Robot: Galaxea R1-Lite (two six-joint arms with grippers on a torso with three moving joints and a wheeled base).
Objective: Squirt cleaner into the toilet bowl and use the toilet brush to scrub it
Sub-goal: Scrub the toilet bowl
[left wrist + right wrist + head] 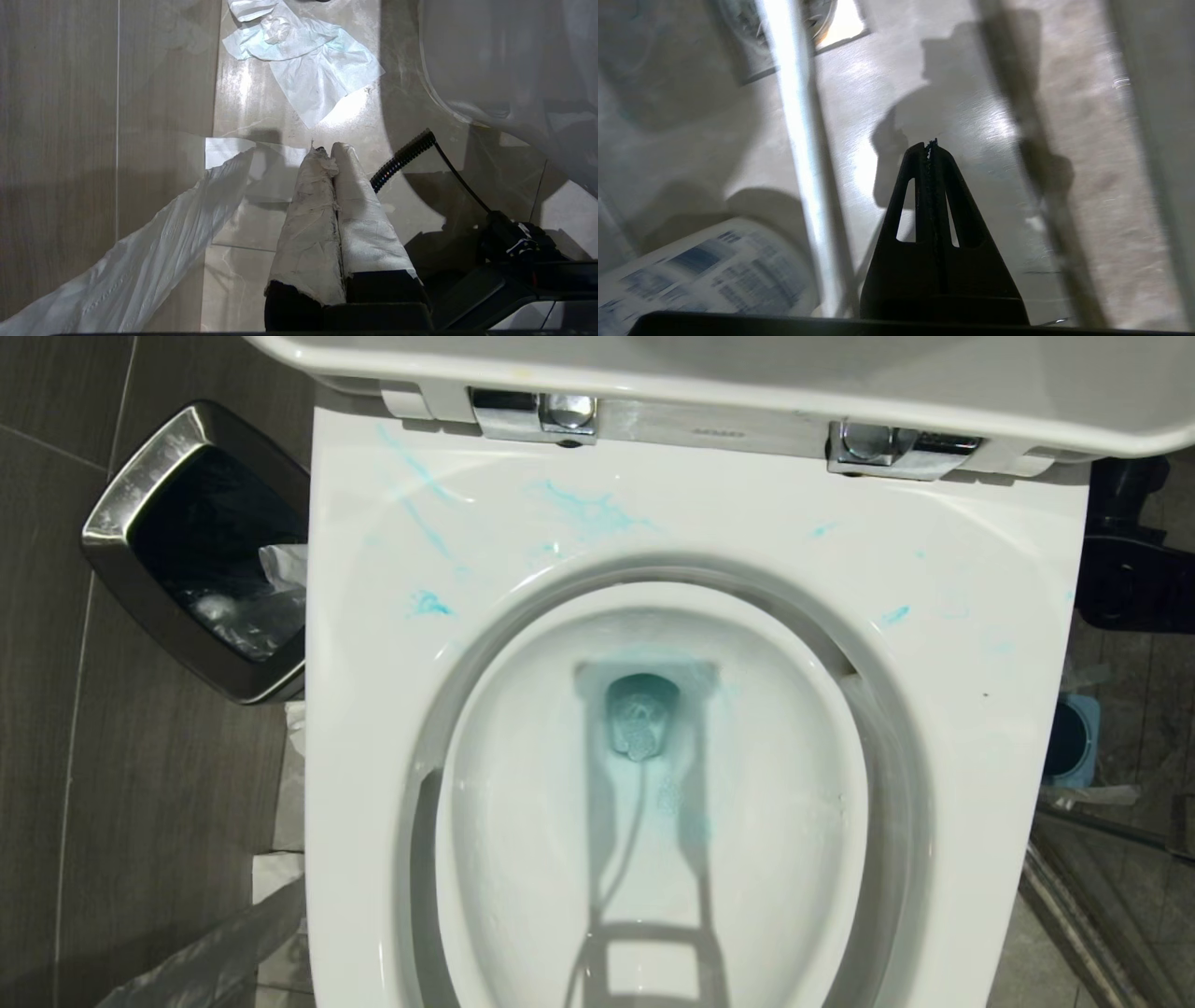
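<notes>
Turquoise cleaner [590, 513] streaks the flat white rim of the toilet bowl [980, 728], with thin lines and small dabs spread across the back of the rim near the two chrome hinges [534, 414], and a paler tint running down the basin to the drain [640, 714], where the water looks blue-green. The seat and lid [840, 383] are raised at the far edge of the head view. To the robot's left of the bowl stands a chrome-rimmed bin [187, 551] with a dark liner and crumpled paper inside; white paper [280, 803] also lies on the dark floor tiles beside the bowl. To the robot's right, low on the floor just beside the bowl, sits a small blue brush holder [1072, 739]; whether the brush is in it cannot be told. Neither arm shows in the head view. The left gripper [331, 151] hangs over pale floor tiles, its two cloth-wrapped fingers [308, 205] pressed together on nothing, with a sheet of tissue [303, 60] on the floor ahead of it and a long strip of white paper [154, 252] at its side. The right gripper [928, 145] also has its dark fingers closed and empty, hovering above the shiny floor beside a slim white rod [796, 140] and a printed white bottle [700, 275], touching neither.
</notes>
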